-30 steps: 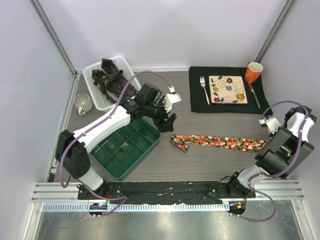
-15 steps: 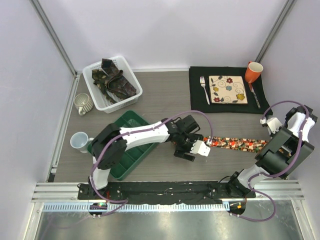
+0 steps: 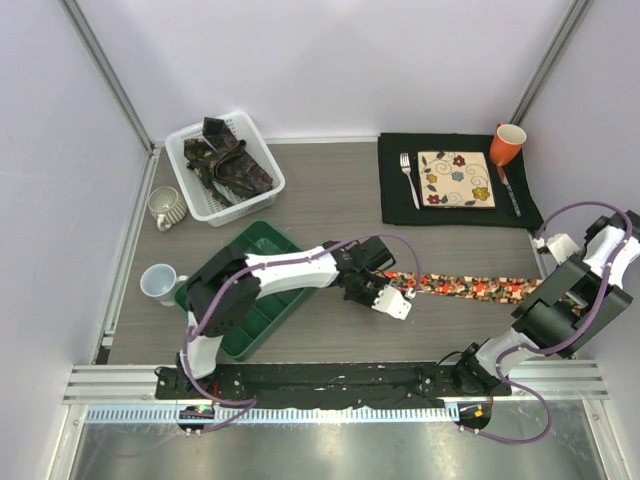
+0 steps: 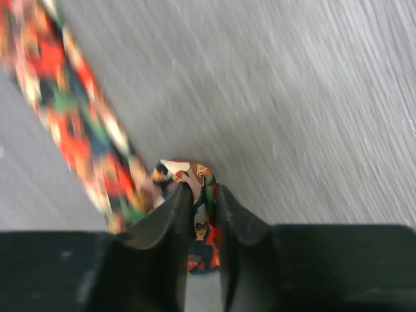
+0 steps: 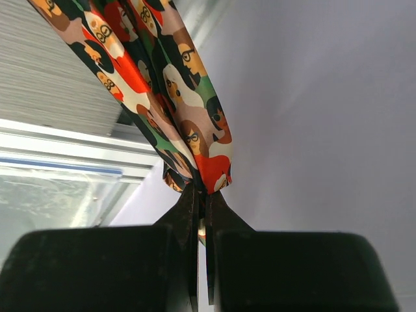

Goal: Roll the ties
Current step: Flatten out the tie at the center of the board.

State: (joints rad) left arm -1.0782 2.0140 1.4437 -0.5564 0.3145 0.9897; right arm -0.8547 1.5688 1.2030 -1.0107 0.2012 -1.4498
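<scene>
Within the last second the left arm has swung away from the white basket [image 3: 205,208] and come down across the table, and the left claw [image 4: 203,190] has gone from wide apart to pinched. The face-patterned tie [image 3: 460,288] has been pulled out straighter and now runs as one long band between the two claws.

From the left claw, the tie's long axis leads straight off to its right, toward the right claw [image 5: 201,195]. The rest of the length lies low over the table or on it, and which cannot be told. The left claw is clamped on the doubled-over end of the tie, with the fold showing just past its fingertips. The right claw is shut tight on the opposite end, with the fabric trailing away from its tips.

Both ends are held, so the roll most likely starts at the left claw's fold and travels rightward along the band. The right claw will probably have to give slack. The dark ties [image 3: 228,165] lie well behind the left claw in the basket, not yet rolled.
</scene>
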